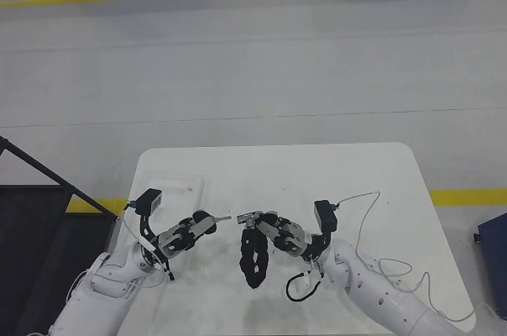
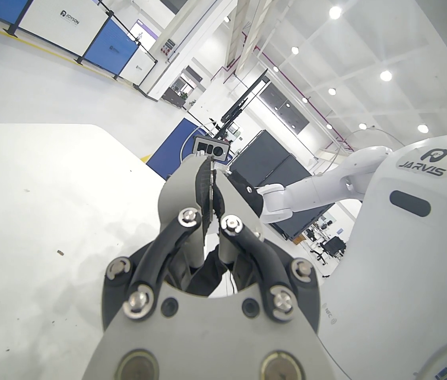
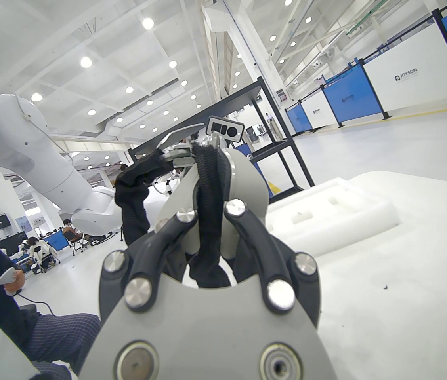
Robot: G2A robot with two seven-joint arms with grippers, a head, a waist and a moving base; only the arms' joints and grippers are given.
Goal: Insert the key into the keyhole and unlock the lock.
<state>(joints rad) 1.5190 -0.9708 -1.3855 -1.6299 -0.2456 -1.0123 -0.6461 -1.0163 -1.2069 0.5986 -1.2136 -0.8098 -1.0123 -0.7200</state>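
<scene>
The right gripper (image 3: 209, 154) is clamped around the black ribbed lock (image 3: 207, 199), whose metal end pokes out past its fingertips. Close beside it, the left gripper (image 3: 163, 162) pinches a key (image 3: 179, 157) that points at that end. A white foam tray (image 3: 338, 207) lies on the white table (image 3: 405, 278).
</scene>
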